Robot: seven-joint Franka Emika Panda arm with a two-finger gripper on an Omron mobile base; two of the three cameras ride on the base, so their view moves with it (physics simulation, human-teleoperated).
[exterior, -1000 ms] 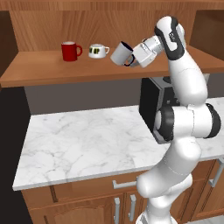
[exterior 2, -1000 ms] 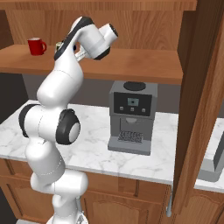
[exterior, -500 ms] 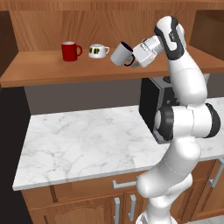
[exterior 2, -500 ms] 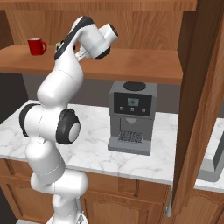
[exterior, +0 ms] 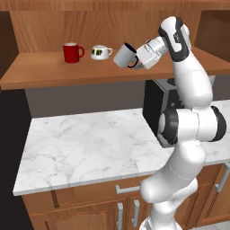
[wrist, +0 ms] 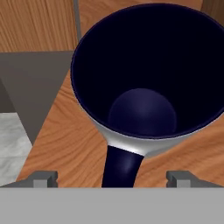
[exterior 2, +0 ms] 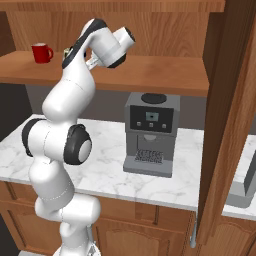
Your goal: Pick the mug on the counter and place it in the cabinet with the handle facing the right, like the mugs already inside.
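The grey mug [exterior: 125, 55] is seen on the wooden cabinet shelf [exterior: 54, 74], tilted, its dark mouth turned up and toward the gripper [exterior: 138, 62]. Its base does not rest flat on the shelf board in the left base view. The mug's dark handle [exterior: 134, 62] is turned to the right, toward the gripper, and lies between the fingers.

In the hand view the mug's dark inside [wrist: 146, 74] is looked into directly, with the handle [wrist: 121, 166] running down toward the camera. The two fingertips [wrist: 43, 178] are set wide apart, one on each side of the handle, and neither is seen touching it. The fingers are spread wide and nothing is clamped between them.

To the left of the grey mug on the same shelf, a squat white cup [exterior: 101, 52] with a dark mark is noted, and further left a red mug [exterior: 72, 52], with its handle to the right. The three are spaced apart, not touching.

Below the shelf, the marble table [exterior: 90, 148] is seen over brown drawers with metal handles. A coffee machine [exterior 2: 151, 132] stands on the table toward the right, below the shelf. In the right base view the arm's upper links are raised to shelf height, and the red mug [exterior 2: 43, 52] is seen at far left.
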